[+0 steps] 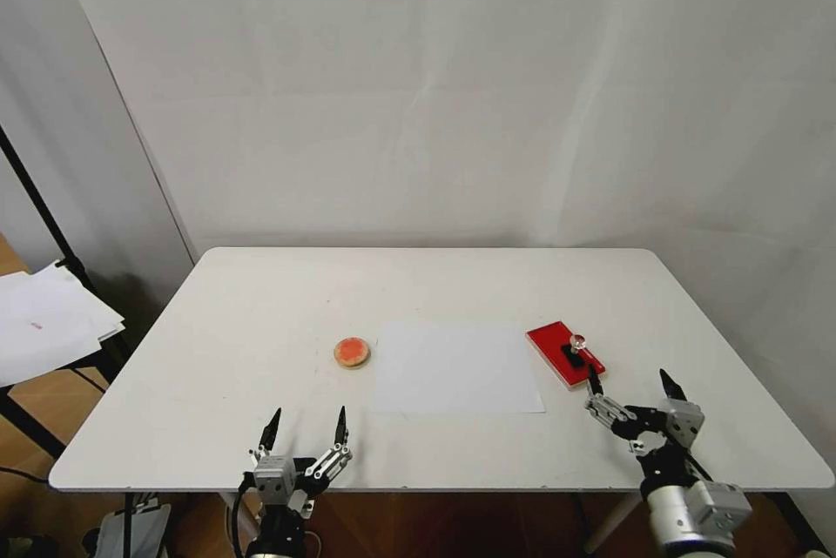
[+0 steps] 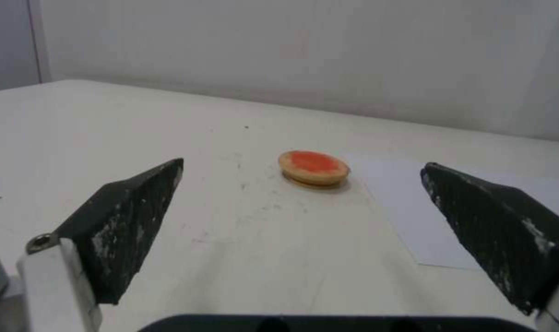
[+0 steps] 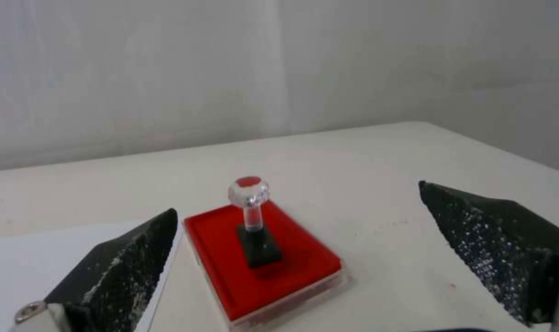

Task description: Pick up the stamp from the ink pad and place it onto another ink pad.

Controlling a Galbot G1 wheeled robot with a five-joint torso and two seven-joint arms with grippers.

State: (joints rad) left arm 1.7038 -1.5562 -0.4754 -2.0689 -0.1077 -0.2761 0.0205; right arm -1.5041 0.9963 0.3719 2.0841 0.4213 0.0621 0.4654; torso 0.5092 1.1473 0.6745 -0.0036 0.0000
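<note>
Starting at the left, our left gripper (image 1: 305, 427) hangs low over the near edge of the surface (image 1: 261, 297), at about 7 o'clock from the middle of it. Its jaws stand spread wide with nothing between them. In the left wrist view the gripper (image 2: 301, 182) is aimed straight at the round ink pad (image 2: 314, 167), which lies well ahead of it. We judge this arm is parked there only to keep watch on the drop-off spot.

The round ink pad (image 1: 352, 352) lies flat at about 9 o'clock from the white sheet of paper (image 1: 455, 366), just beside the sheet's left edge. Its orange-red face is up and bare, ready to take the stamp.

Past the sheet, at about 3 o'clock from it, lies the red ink pad (image 1: 557, 346), set at a slant to the surface's edges. The stamp (image 1: 574, 350) stands upright on it, black base down on the red, clear knob on top. That upright pose leaves the stem and knob free to be pinched from the sides.

Our right gripper (image 1: 633, 381) sits at about 4 o'clock from the red pad, with one fingertip just beside the pad's near corner. Its jaws are spread wide and empty. In the right wrist view the stamp (image 3: 253, 221) on the red ink pad (image 3: 221, 240) lies ahead of the gripper (image 3: 298, 198), left of the midline between the tips. We judge the pickup is not yet made and the approach is lined up
</note>
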